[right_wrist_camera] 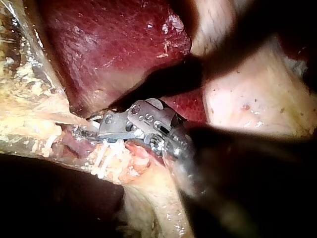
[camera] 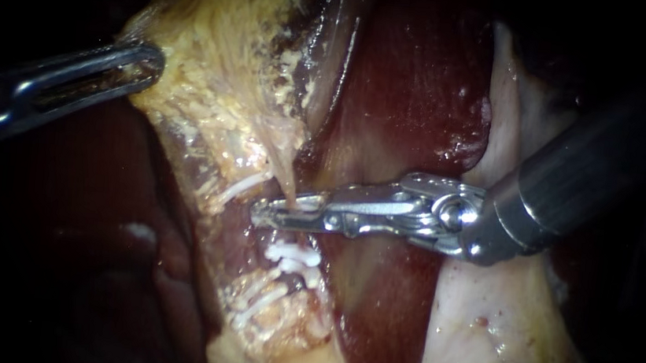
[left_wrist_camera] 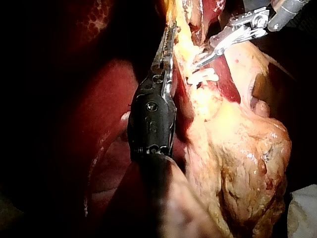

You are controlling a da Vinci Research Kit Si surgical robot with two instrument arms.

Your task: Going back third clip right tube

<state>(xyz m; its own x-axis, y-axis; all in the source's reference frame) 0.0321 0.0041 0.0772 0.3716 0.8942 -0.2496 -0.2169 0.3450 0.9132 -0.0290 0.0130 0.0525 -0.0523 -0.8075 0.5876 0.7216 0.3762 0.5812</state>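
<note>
My left instrument [camera: 143, 68] comes in from the left, its jaws shut on the edge of the yellowish gallbladder [camera: 217, 45]; in the left wrist view [left_wrist_camera: 168, 42] they lie along the same tissue. My right instrument [camera: 266, 214] reaches across from the right. Its slim jaws stand slightly open, with a thin pale tube [camera: 286, 172] running down between them. White clips sit on the tissue just below the jaws [camera: 296, 256], beside them [camera: 247, 186] and lower down [camera: 260, 300]. The right wrist view shows the jaws [right_wrist_camera: 86, 131] over the clips [right_wrist_camera: 104, 161].
Dark red liver [camera: 418, 96] lies behind the right instrument. Pale fatty tissue [camera: 483, 323] spreads under its shaft [camera: 577, 174]. Left of the clipped strip the field is dark.
</note>
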